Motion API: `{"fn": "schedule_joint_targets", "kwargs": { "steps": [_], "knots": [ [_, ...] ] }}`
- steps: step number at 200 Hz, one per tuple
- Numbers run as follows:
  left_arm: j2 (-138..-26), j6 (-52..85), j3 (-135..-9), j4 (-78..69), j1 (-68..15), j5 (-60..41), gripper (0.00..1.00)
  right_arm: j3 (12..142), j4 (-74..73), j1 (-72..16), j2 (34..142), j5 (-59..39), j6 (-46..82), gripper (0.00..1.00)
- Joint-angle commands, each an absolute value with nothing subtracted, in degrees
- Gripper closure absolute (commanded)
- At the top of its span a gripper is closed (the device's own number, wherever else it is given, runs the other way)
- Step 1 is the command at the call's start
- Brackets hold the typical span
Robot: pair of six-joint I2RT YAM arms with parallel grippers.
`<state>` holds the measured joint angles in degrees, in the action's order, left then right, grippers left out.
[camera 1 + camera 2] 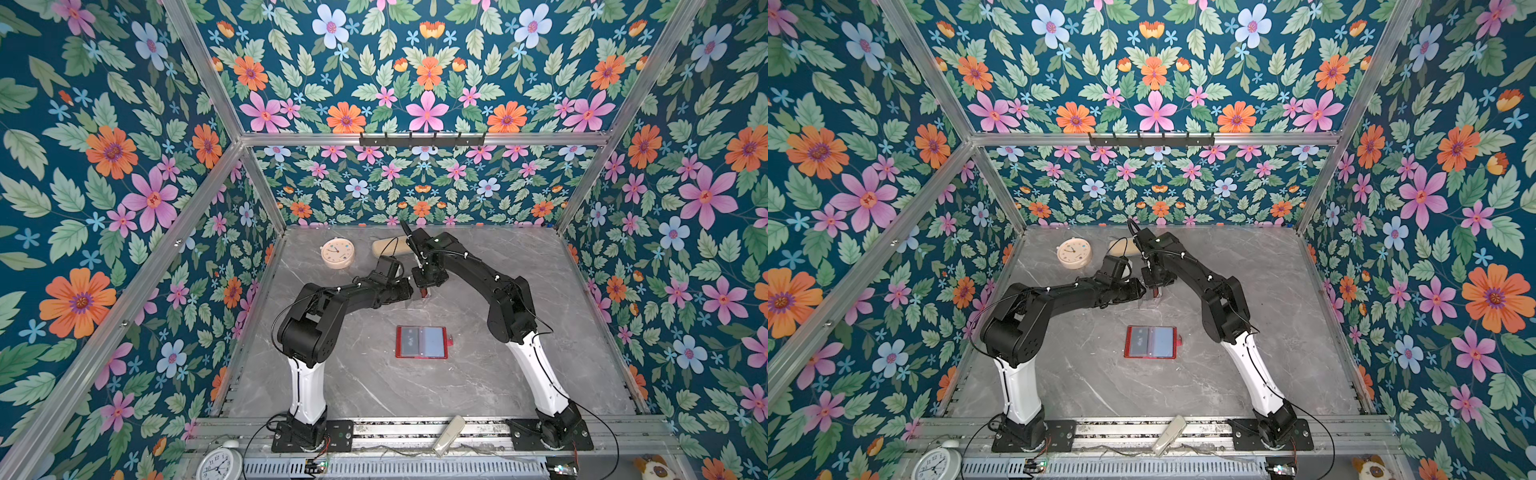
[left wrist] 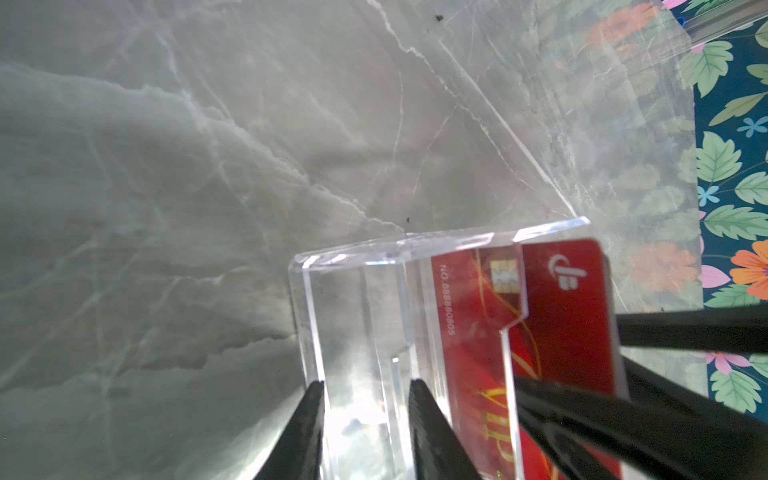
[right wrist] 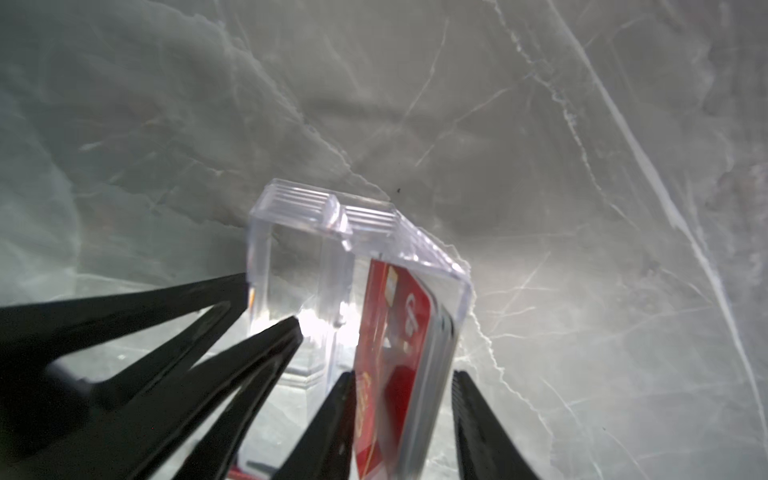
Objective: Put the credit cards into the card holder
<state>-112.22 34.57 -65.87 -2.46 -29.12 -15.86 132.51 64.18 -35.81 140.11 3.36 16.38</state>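
Note:
A clear acrylic card holder [image 2: 353, 291] [image 3: 291, 249] stands at mid-table towards the back, where both arms meet. My left gripper [image 2: 365, 386] [image 1: 409, 291] is shut on the holder's empty front compartment. A red credit card [image 2: 569, 311] [image 3: 411, 316] [image 1: 424, 293] stands upright in the rear slot, with thin edges of other cards [image 3: 440, 340] stacked behind it. My right gripper [image 3: 403, 382] [image 1: 1156, 286] straddles that slot from above. One of its fingers lies against the red card; the other stands clear of the holder's wall, so it is open.
A flat red case [image 1: 422, 341] with two grey-blue panels lies open nearer the front. A cream round clock [image 1: 337, 252] and a beige oblong object [image 1: 390, 246] sit at the back. On the front rail are a white alarm clock [image 1: 219, 464] and a white bar [image 1: 449, 436].

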Motion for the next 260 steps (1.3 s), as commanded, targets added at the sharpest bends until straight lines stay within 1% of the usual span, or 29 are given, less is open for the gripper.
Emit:
{"fn": "schedule_joint_targets", "kwargs": {
  "steps": [1, 90, 124, 149, 179, 217, 232, 260],
  "knots": [
    [-112.7, 34.5, -65.4, 0.9, -29.0, -12.8, 0.65, 132.7, 64.7, -35.7, 140.6, 5.4, 17.2, 0.61],
    [-112.6, 34.9, -64.9, 0.7, -29.0, -12.2, 0.66, 135.6, 67.8, -35.7, 140.4, 7.4, 16.6, 0.63],
    [-112.7, 34.9, -65.0, 0.7, -29.0, -12.2, 0.66, 136.5, 68.5, -35.7, 140.3, 7.1, 16.0, 0.68],
    [-112.8, 34.9, -65.0, 0.7, -29.0, -12.2, 0.66, 136.7, 68.7, -35.6, 140.2, 6.9, 15.8, 0.74],
    [-112.8, 35.0, -65.1, 0.7, -29.0, -12.2, 0.66, 137.0, 69.3, -35.8, 140.2, 8.1, 15.8, 0.76],
    [-112.8, 35.0, -65.0, 0.7, -29.0, -12.2, 0.66, 138.0, 70.1, -35.9, 140.3, 9.1, 15.5, 0.79],
    [-112.9, 35.0, -65.1, 0.8, -29.0, -12.2, 0.66, 138.3, 70.3, -36.0, 140.3, 9.2, 15.3, 0.83],
    [-112.9, 35.0, -65.1, 0.8, -29.0, -12.3, 0.66, 138.9, 70.9, -36.2, 140.5, 9.8, 15.3, 0.84]
  ]
}}
